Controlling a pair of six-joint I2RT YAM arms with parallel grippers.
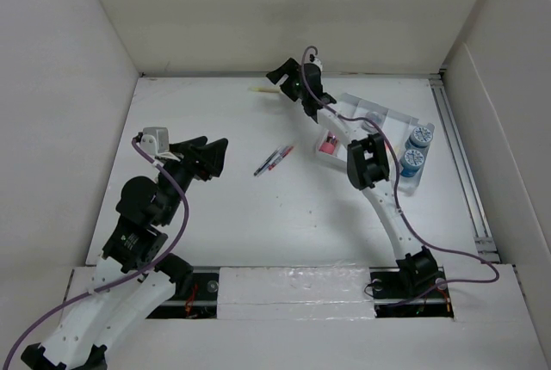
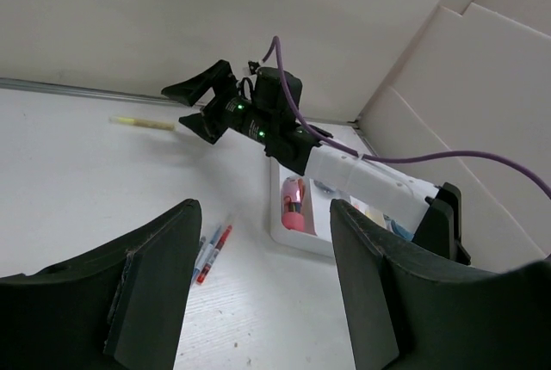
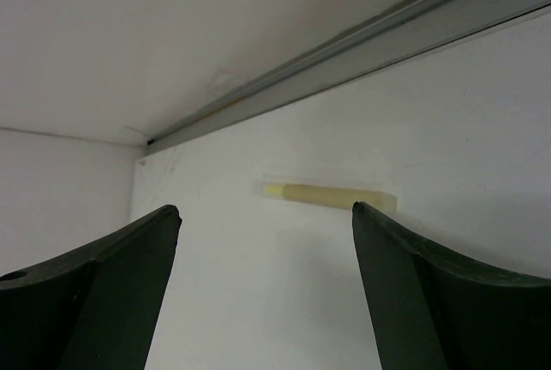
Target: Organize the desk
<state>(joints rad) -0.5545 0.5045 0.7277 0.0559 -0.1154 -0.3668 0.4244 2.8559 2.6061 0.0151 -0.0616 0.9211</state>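
White panel walls (image 1: 284, 9) bound the surface (image 1: 224, 215), which spans the whole area ahead of both arm bases. A yellow stick (image 1: 261, 91) lies on the surface close to the far wall, its long axis roughly parallel to that wall. The right gripper (image 1: 281, 83) is just beside the stick, to its right, with fingers spread wide and holding nothing. In the right wrist view the stick (image 3: 330, 196) sits just beyond the fingertips and runs along the line joining them. A grasp therefore probably calls for a wrist roll, so that the fingers close across the narrow width. The left gripper (image 1: 220, 157) is well apart from the stick, its fingers partly open and empty, so the right arm is the nearer one. Loose pens (image 1: 274, 161) lie side by side mid-surface, between the two grippers. A compartmented tray (image 1: 387, 114) stands at the right. It holds a pink item (image 1: 328, 144) in its near-left compartment and two blue-capped cylinders (image 1: 419, 137) along its right side. The right arm hides part of the tray.
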